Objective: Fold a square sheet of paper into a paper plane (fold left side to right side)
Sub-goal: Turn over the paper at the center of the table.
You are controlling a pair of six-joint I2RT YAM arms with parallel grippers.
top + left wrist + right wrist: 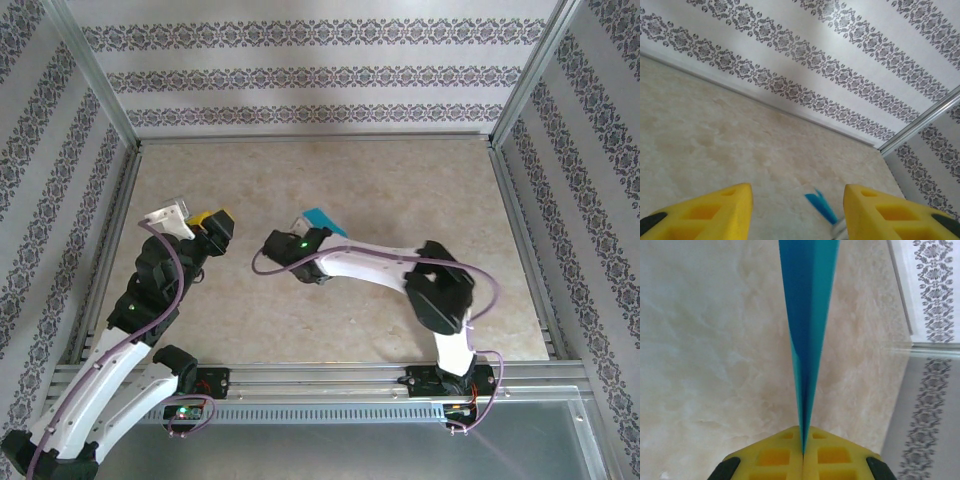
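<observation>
The right gripper [803, 442] has its yellow fingers pressed together on the teal paper [807, 315], pinching one narrow end. The folded sheet runs straight out from those fingertips, seen edge-on, with its layers spreading slightly farther from the grip. From above, the paper pokes out on the far side of the right gripper and seems lifted off the table [400, 180], though that is hard to judge. The left gripper [796, 195], jaws apart and empty, hangs to the left of the right gripper, well apart from the paper.

Yellow-fingered left gripper [797, 195] parted, empty, white left arm [110, 350] bent, yellow-fingered right gripper [803, 442] pinched tight on folded teal-blue paper [807, 315], white right arm [370, 262] reaching leftward
</observation>
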